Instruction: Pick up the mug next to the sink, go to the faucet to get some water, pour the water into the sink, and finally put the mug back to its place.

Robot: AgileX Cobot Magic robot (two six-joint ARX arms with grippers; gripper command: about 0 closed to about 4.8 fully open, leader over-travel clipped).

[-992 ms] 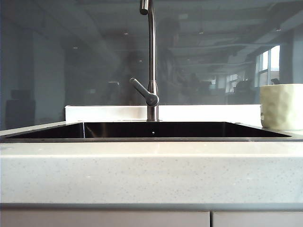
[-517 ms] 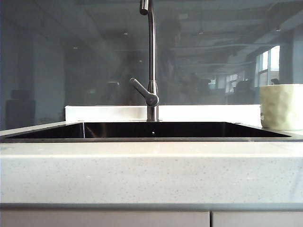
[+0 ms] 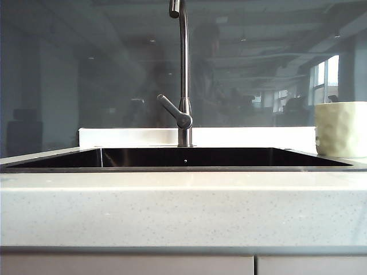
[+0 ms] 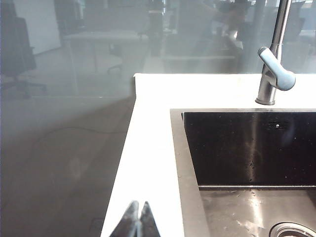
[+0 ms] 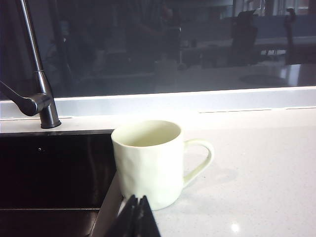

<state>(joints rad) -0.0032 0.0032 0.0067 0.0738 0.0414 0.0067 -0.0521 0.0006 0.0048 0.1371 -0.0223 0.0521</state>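
Mug (image 5: 148, 160): set upright on the tabletop (image 5: 256, 173) at the sink (image 4: 247, 148) rim, seemingly touching it. Faucet (image 3: 183, 74): behind the basin. Left gripper (image 4: 137, 222): clenched, empty, over the sink's far side. Right gripper (image 5: 137, 217): clenched, empty, just before the mug.

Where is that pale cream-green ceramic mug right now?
The pale cream-green ceramic mug stands upright on the speckled white stone counter, at the exterior view's right edge, beside the black sink rim.
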